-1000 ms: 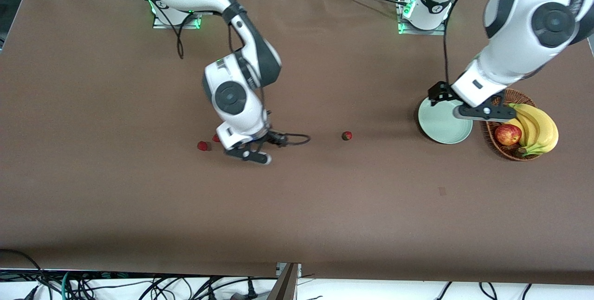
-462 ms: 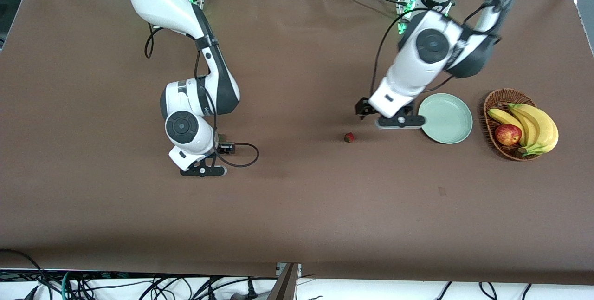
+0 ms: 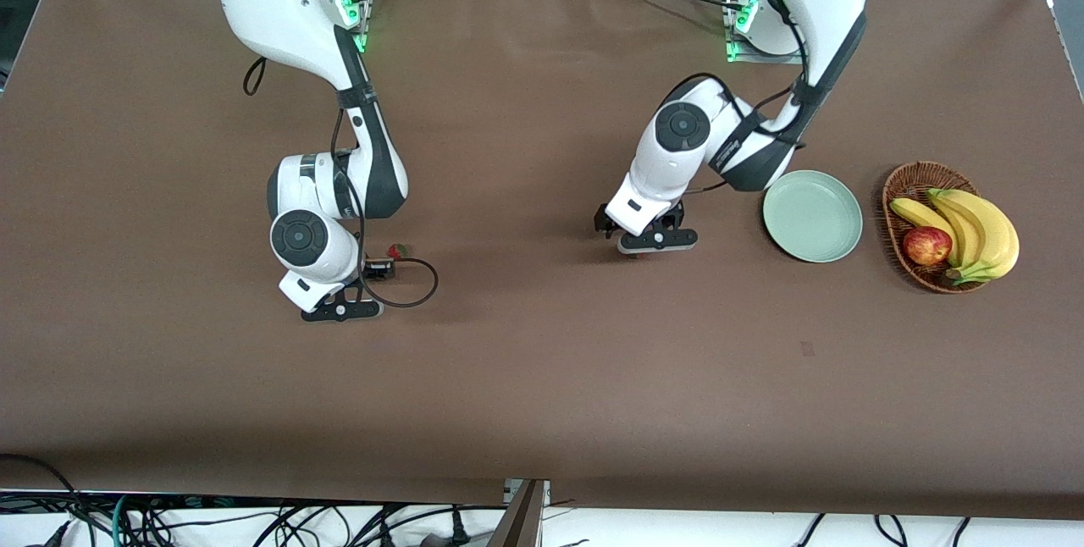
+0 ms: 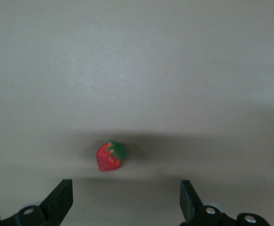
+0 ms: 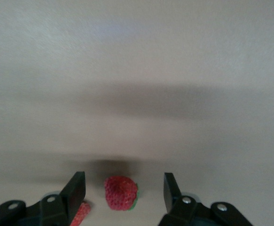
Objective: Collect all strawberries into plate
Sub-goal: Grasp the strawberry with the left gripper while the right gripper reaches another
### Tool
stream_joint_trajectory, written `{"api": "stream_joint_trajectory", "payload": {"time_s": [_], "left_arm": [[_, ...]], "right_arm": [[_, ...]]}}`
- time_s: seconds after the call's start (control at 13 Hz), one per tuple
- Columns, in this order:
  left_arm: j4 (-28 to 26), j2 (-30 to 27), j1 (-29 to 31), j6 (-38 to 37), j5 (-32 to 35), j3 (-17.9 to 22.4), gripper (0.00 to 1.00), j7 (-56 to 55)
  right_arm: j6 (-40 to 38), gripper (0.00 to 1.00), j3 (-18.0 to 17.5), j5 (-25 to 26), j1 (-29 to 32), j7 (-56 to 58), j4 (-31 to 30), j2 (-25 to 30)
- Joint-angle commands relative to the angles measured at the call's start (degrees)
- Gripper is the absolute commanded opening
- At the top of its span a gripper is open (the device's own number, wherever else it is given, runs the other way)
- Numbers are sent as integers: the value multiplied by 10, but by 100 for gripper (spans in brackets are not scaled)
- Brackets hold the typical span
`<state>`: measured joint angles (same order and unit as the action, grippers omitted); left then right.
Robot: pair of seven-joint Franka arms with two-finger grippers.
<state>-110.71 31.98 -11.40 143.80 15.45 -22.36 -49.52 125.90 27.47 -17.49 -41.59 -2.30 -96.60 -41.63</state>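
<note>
The pale green plate (image 3: 813, 217) lies toward the left arm's end of the table and has nothing in it. My left gripper (image 3: 656, 240) is open over a lone strawberry (image 4: 111, 156), which lies on the table a little ahead of the open fingertips (image 4: 61, 197); the hand hides this berry in the front view. My right gripper (image 3: 341, 307) is open and low, with a strawberry (image 5: 121, 192) between its fingers (image 5: 76, 188). Another strawberry (image 5: 80, 214) lies just outside one finger. One red berry (image 3: 394, 251) shows beside the right hand in the front view.
A brown wicker basket (image 3: 910, 179) with bananas (image 3: 982, 229) and an apple (image 3: 926, 245) stands beside the plate at the left arm's end. The right wrist's cable loops on the table (image 3: 423, 284).
My left gripper moved from beside the plate to over the lone strawberry. My right gripper shifted toward the right arm's end and now straddles a berry.
</note>
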Motion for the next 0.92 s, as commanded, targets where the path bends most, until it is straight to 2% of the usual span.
{"api": "stream_joint_trajectory", "payload": {"time_s": [0.0,0.38,0.46,0.62,0.69,0.85], "left_arm": [[24,37,-2,7,40,5,100,-11],[34,58,-4,7,46,14,100,-11],[36,64,-4,7,46,14,97,-12],[39,71,-4,7,46,17,68,-15],[39,70,-4,7,46,17,48,-22],[40,70,-4,6,46,17,18,-25]], "right_arm": [[12,68,-1,-23,-2,17,-38,24],[12,52,-2,-35,-2,18,-60,32],[11,46,-2,-39,-2,22,-61,33],[7,32,-2,-39,-2,24,-59,34],[5,27,-2,-39,-2,26,-55,36],[1,25,-1,-39,-2,26,-43,41]]}}
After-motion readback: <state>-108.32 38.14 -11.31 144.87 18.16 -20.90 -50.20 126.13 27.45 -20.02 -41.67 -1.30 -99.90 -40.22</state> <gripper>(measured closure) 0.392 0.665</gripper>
